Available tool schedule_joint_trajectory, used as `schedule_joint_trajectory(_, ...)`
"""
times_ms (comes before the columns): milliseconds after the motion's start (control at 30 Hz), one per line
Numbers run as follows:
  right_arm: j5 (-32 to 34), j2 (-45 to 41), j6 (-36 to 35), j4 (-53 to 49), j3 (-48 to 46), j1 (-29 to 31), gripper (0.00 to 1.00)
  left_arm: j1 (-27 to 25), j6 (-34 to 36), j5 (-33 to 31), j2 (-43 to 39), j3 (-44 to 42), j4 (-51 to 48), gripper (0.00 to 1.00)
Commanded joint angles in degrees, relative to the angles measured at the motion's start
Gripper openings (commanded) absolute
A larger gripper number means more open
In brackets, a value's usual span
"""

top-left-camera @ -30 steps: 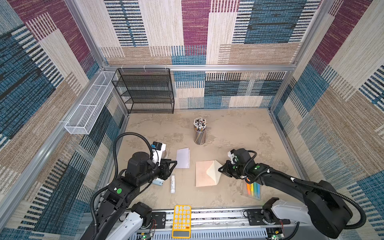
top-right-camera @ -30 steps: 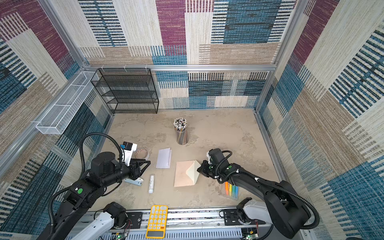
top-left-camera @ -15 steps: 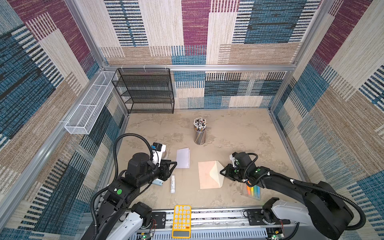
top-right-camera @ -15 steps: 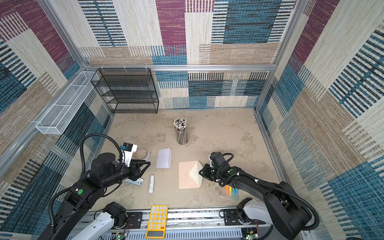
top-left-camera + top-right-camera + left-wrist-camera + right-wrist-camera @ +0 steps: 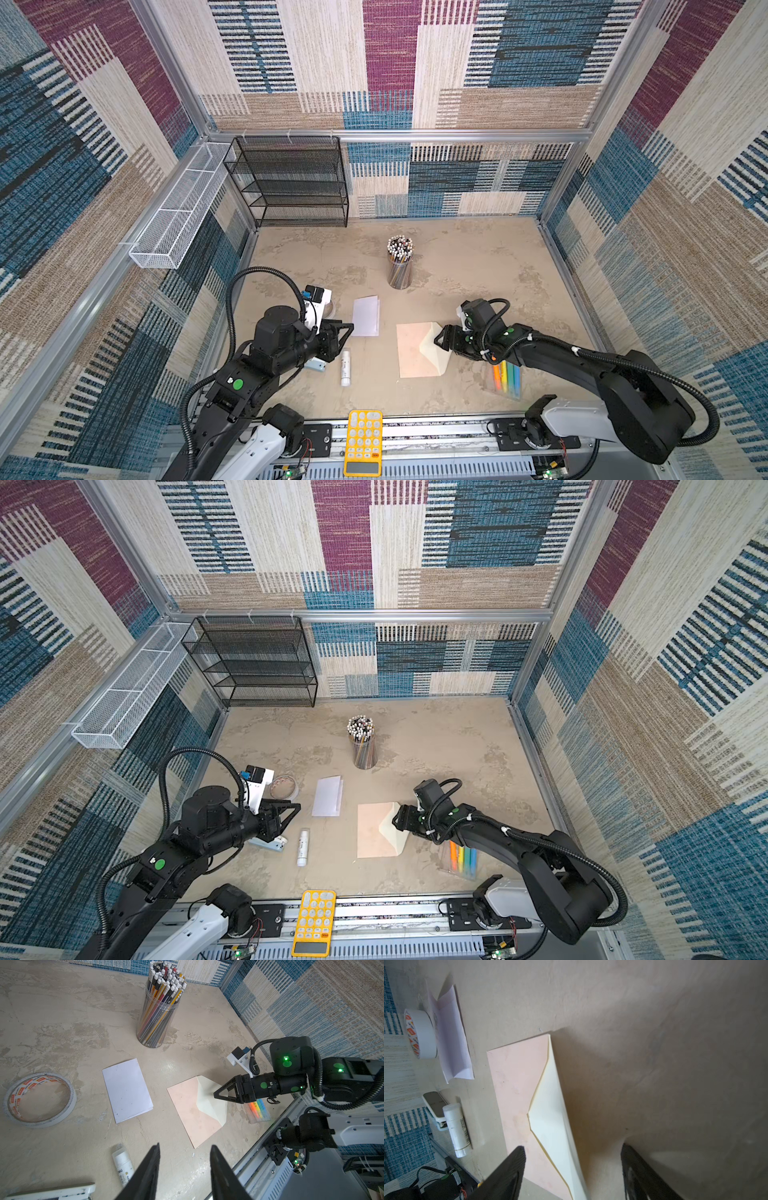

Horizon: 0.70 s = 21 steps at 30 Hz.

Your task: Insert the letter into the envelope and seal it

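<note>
Envelope [image 5: 410, 353] flap up, letter [image 5: 365, 316] beside it, pencils [image 5: 400, 246] in cup [image 5: 400, 277]

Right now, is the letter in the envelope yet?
Only the start looks done: the envelope lies flat with its cream flap lifted open. Nothing is in hand; the right pincer is open by the flap, and the left pincer is open and empty near the letter. Left to do: slide the white letter, lying apart from the envelope, inside, then close and seal the flap.
</note>
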Motion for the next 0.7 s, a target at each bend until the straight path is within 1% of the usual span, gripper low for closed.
schedule_joint_trajectory(0,2.7,-0.9,-2.1,-3.4,1.6,0.0,0.81,0.0,0.9,-0.6,-0.5,0.0,-0.4,0.43)
schedule_joint_trajectory(200,5.0,-2.7,-4.8,-7.4,6.0,0.0,0.91,0.0,0.0,-1.4,-0.2,-0.4,0.2,0.45)
schedule_joint_trajectory(400,6.9,-2.5,-8.3,-11.2,15.1,0.0,0.89,0.1,-2.2,-3.8,2.5,-0.7,1.0,0.44)
schedule_joint_trajectory(467,5.5,-1.7,-8.5,-10.9,17.9,0.0,0.87,0.0,-3.3,-4.1,4.7,-0.5,1.3,0.44)
schedule_joint_trajectory(667,-4.6,3.6,-6.7,-4.4,23.0,0.4,0.76,0.2,-6.5,-5.2,12.6,1.9,0.6,0.41)
